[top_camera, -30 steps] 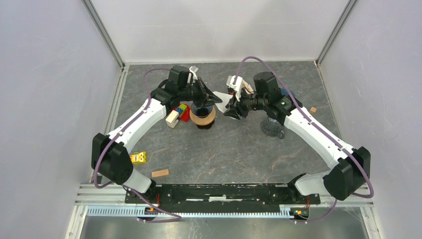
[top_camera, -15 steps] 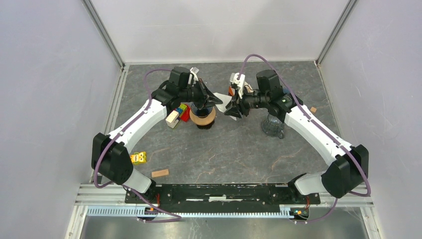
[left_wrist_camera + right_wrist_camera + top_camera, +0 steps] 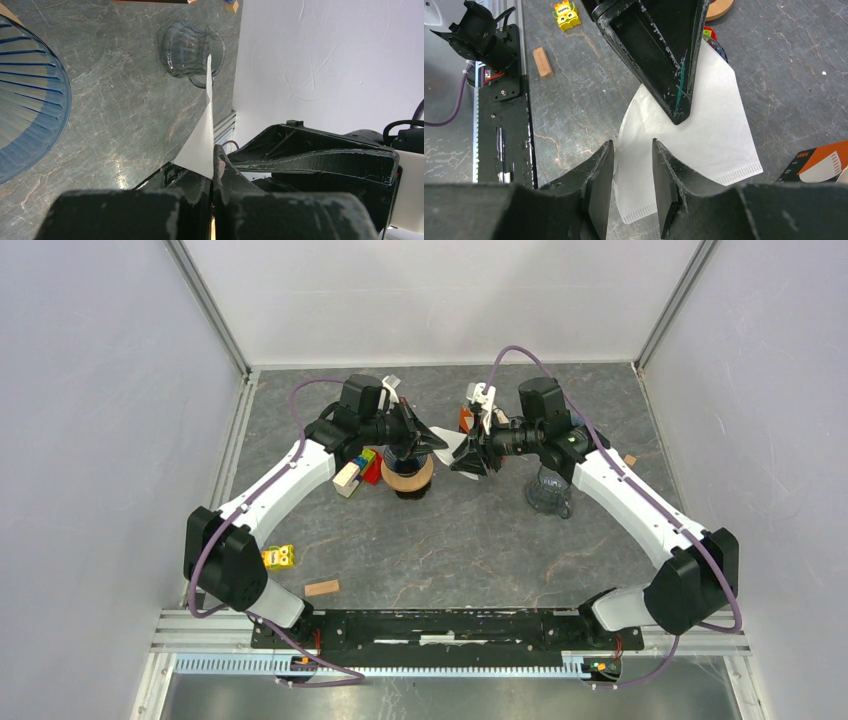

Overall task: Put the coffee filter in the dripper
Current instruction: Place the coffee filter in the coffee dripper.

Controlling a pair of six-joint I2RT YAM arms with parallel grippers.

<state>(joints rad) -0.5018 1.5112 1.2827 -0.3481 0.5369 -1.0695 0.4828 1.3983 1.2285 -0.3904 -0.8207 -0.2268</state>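
Top view: grey marbled stone-look tabletop (image 3: 470, 540), boxed in by plain white walls (image 3: 430, 290) with bare aluminium posts (image 3: 205, 300) running up the upper left and upper right corners. Black base rail (image 3: 430, 625) along the bottom edge, both white arms reaching from it toward the upper centre.

At the upper centre, left gripper (image 3: 432, 440) with fingers pressed together on a white paper coffee filter (image 3: 453, 445), held in the air edge-on. Just below and left of it, a blue ribbed glass dripper (image 3: 30, 100) on a round wooden collar, with no filter in it. Facing from the right, right gripper (image 3: 631, 145) with fingers (image 3: 599, 185) apart, straddling the filter's lower left edge with the paper's edge right beside one finger. Cannot tell whether either of the right gripper's pads touches the paper.

Scattered on the stone:
- clear ribbed glass mug (image 3: 548, 495) right of centre, beneath the right arm
- small cluster of coloured toy blocks (image 3: 362, 465) touching the left of the dripper
- yellow toy block with a face (image 3: 279, 557) at the lower left
- plain wooden brick (image 3: 321, 588) near the rail
- orange-and-white carton (image 3: 819, 165) at the lower right of the right wrist view
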